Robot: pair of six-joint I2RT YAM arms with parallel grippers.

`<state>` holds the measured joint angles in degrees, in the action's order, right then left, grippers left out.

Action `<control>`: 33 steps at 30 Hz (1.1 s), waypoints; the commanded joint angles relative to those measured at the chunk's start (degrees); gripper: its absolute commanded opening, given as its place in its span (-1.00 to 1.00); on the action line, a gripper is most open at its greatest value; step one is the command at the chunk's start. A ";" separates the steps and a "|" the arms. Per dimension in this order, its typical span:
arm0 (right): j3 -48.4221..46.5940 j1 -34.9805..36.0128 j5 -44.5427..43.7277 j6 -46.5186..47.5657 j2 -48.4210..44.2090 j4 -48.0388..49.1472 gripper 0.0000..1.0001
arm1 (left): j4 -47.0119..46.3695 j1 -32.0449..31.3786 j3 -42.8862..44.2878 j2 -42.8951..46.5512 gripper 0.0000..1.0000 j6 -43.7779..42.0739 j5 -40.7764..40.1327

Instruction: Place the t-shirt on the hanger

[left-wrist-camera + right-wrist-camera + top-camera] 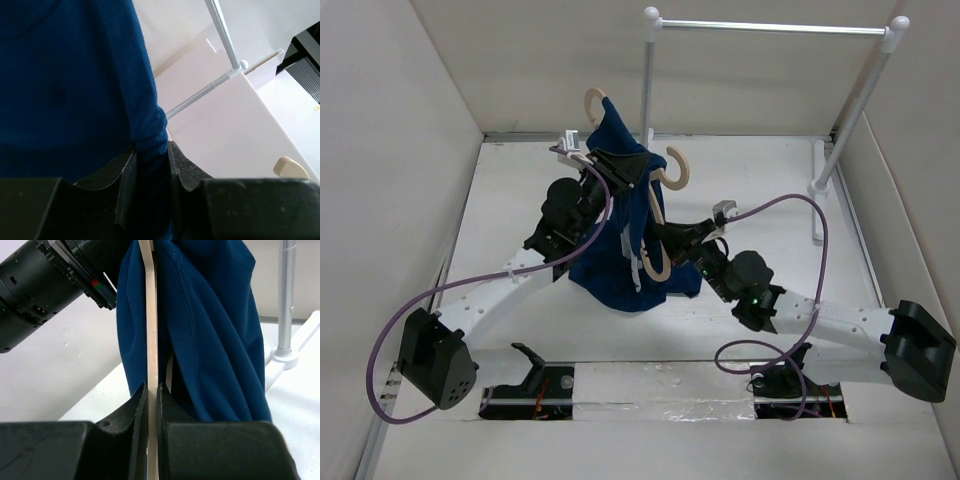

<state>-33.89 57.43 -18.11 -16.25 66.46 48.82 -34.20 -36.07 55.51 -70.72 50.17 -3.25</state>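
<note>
The dark navy t-shirt (620, 215) hangs bunched in mid-air over the table's middle, its lower folds resting on the table. The pale beige hanger (677, 170) pokes out of the cloth, its hook at the right and a rounded end at the upper left. My left gripper (610, 165) is shut on a fold of the t-shirt (75, 75) near its top. My right gripper (660, 238) is shut on the hanger's thin bar (151, 340), which stands on edge between my fingers with the t-shirt (215, 330) draped over it. The chest print is hidden.
A rack with white posts and a silver bar (770, 28) stands at the back right, its foot (817, 190) on the table. White walls enclose the table on the left, back and right. Purple cables loop beside both arms.
</note>
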 commanded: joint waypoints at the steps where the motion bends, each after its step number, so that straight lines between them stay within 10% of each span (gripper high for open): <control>1: -0.39 0.49 0.79 -2.64 -1.42 8.05 -1.00 | -3.15 0.48 -2.85 2.69 -1.00 -3.41 -0.27; 7: 1.19 0.49 0.44 -6.86 -2.73 6.56 -1.00 | -4.21 0.48 -7.25 6.29 -1.00 -3.06 -1.24; 11: 1.28 0.49 0.53 -8.36 -3.96 1.99 -0.07 | -4.30 0.48 -8.04 8.83 -1.00 -2.71 -1.06; 17: 6.02 -2.58 1.23 -11.08 -12.30 -5.39 0.37 | -3.68 0.48 -8.13 11.91 -1.00 -1.84 -0.27; 19: 8.30 -5.55 3.33 -13.10 -13.98 -5.58 0.21 | -4.21 0.48 -8.39 12.79 -1.00 -1.05 0.08; 20: 10.58 -6.88 5.08 -13.80 -14.25 -5.14 -0.62 | -4.65 0.48 -8.83 13.41 -1.00 -0.61 0.34; 21: 11.38 -8.11 8.41 -15.20 -13.81 -4.70 -1.00 | -5.00 0.48 -9.01 13.85 -1.00 -0.25 0.69; 25: 13.32 -10.50 15.20 -15.39 -7.94 -2.60 -1.00 | -4.83 0.48 -8.75 15.26 -1.00 0.71 1.57; 29: 13.94 -7.78 15.91 -13.81 -0.99 4.08 0.03 | -3.95 0.48 -8.40 17.27 -1.00 0.89 2.02; 33: 10.78 -7.77 15.82 -10.92 5.25 4.63 0.27 | -2.55 1.00 -8.13 18.68 -1.00 1.16 2.10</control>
<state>-20.32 49.36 -3.75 -29.65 69.80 47.81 -32.93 -35.88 46.39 -55.07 50.52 -2.20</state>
